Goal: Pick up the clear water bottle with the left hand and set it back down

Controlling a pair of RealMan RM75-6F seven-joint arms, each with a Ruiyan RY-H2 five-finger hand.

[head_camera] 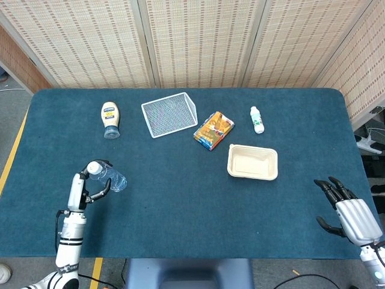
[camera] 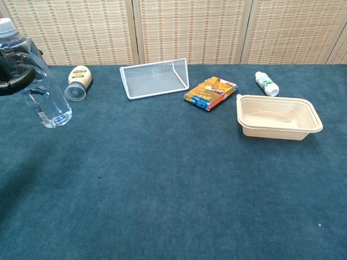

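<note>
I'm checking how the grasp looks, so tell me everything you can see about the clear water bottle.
The clear water bottle is see-through plastic with a white cap and no label visible. It is held in the air, tilted, cap up and to the left, base pointing out over the blue table. The left hand grips its upper part, dark fingers wrapped around it. Nothing else touches it.
</note>
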